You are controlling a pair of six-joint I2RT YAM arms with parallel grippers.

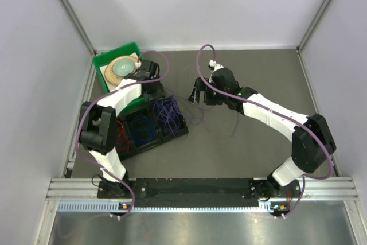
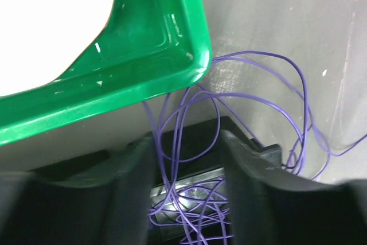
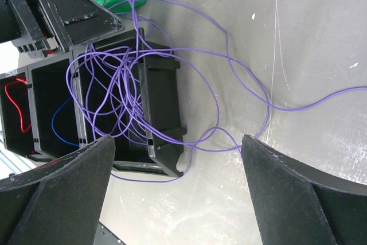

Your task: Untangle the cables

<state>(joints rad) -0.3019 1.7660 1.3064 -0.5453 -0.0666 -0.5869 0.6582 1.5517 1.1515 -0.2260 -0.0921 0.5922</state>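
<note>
A tangle of thin purple cable (image 1: 167, 113) fills the right compartment of a black tray (image 1: 179, 133), and loose loops spill onto the table towards my right gripper. The red cable (image 1: 120, 133) and blue cable (image 1: 142, 131) lie in the other two compartments. My left gripper (image 1: 150, 88) hovers at the tray's far edge beside the green bin. In the left wrist view it (image 2: 189, 148) is open, with purple strands (image 2: 174, 142) running between the fingers. My right gripper (image 1: 195, 97) is wide open in the right wrist view (image 3: 178, 148), above purple loops (image 3: 114, 84) beside the tray (image 3: 163, 113).
A green bin (image 1: 114, 55) holding a pale bowl (image 1: 123, 67) stands at the back left, its corner (image 2: 143, 78) close to my left gripper. Grey walls close in the table on three sides. A black rail runs along the near edge.
</note>
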